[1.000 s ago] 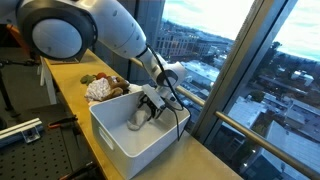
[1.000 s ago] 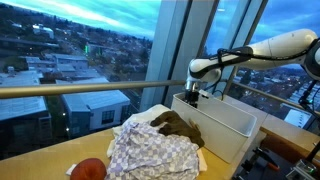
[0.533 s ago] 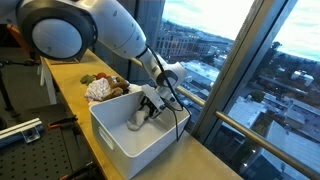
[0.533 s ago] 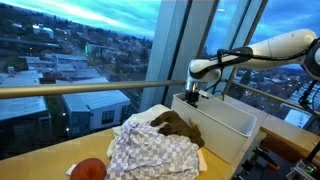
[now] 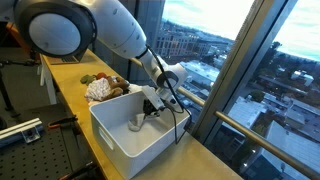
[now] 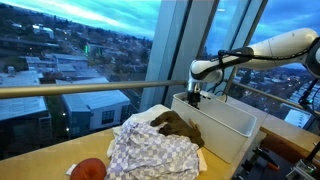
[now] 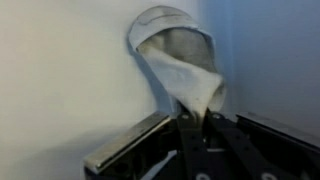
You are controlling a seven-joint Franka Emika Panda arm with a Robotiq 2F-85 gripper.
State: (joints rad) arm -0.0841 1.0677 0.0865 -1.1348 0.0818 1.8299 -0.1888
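Observation:
In the wrist view a grey-white cloth (image 7: 178, 55) lies against the white floor of the bin, and its lower corner is pinched between my gripper's (image 7: 198, 118) two dark fingers, which stand almost together. In an exterior view the gripper (image 5: 148, 108) reaches down inside the white bin (image 5: 120, 148), with the pale cloth (image 5: 135, 123) just below it. In an exterior view the gripper (image 6: 195, 93) hangs over the bin's (image 6: 228, 132) far rim, and the cloth is hidden by the wall.
Beside the bin on the wooden counter (image 5: 70, 80) lies a pile of laundry: a checked cloth (image 6: 150, 155), a brown garment (image 6: 180, 125), a red item (image 6: 90, 168). Window glass and a railing (image 6: 80, 90) run along the counter's far side.
The fingers have come together on the cloth's corner in the bin. The arm has barely moved.

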